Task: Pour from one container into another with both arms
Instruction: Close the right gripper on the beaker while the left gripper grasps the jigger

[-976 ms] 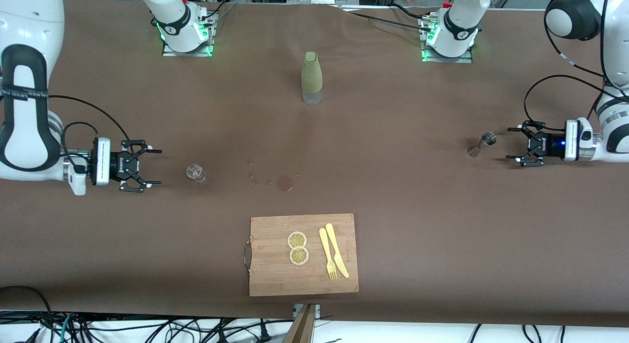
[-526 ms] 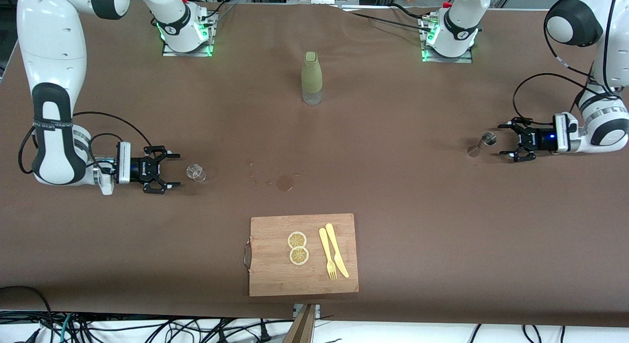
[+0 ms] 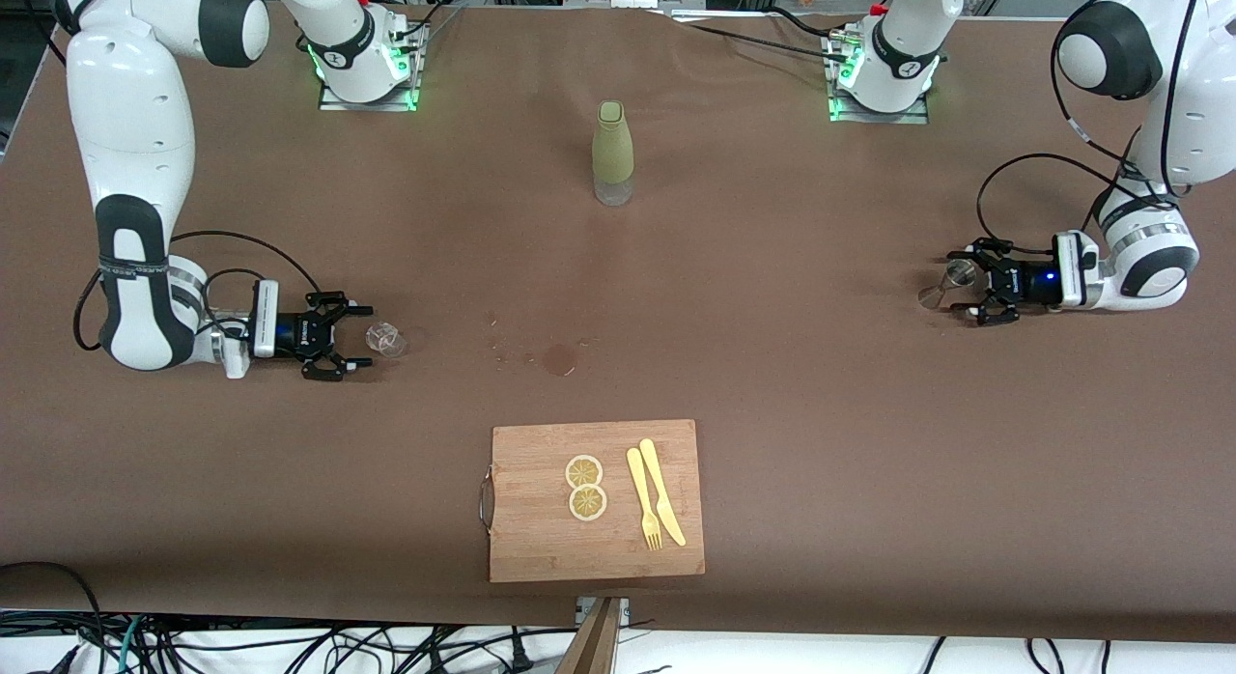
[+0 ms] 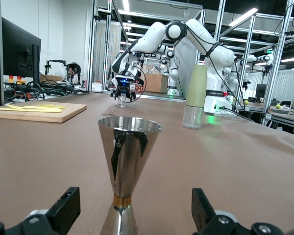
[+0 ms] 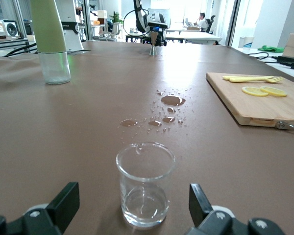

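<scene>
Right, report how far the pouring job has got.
Early stage. Done: both arms are lined up at their containers. In hand: the open left gripper flanks the steel jigger and the open right gripper is level with the small glass; neither is gripped. Left: grasp, lift, bring together, pour. Old spill drops mark the table.

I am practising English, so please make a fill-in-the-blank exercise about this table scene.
1. The open left gripper is low on the table at a shiny metal ____ cup.
2. The open right gripper faces a small clear ____.
3. Two lemon slices lie on the wooden ____.
4. The tall green bottle stands ____.

Missing words: measuring; glass; board; upright
</scene>
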Controlling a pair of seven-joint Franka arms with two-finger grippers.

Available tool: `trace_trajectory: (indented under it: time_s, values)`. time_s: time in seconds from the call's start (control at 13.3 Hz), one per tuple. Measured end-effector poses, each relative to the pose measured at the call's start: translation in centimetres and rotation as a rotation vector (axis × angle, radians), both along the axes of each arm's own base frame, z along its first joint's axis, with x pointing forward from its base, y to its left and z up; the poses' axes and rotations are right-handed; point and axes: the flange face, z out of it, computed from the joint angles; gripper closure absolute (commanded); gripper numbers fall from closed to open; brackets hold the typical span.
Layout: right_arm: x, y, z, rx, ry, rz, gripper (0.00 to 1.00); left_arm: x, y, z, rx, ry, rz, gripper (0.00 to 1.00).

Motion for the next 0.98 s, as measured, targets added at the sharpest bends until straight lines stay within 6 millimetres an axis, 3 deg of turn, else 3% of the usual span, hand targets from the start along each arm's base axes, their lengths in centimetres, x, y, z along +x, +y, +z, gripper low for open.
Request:
trace_trajectory:
  time_s: [0.3, 0.75, 0.98]
  values:
    - [-0.4, 1.7, -2.8, 0.05, 0.021, -0.015, 0.01, -0.2, -1.2, -1.4, -0.016, 0.015, -0.009, 0.0]
    - [-0.1, 3.4, -3.1, 0.09, 0.018, -0.019, 0.01, -0.2, -1.1, -1.4, -0.014, 0.014, -0.008, 0.02]
    - [-0.1, 4.7, -3.2, 0.111, 0.019, -0.01, 0.02, -0.1, -1.1, -1.3, -0.013, 0.011, -0.009, 0.34]
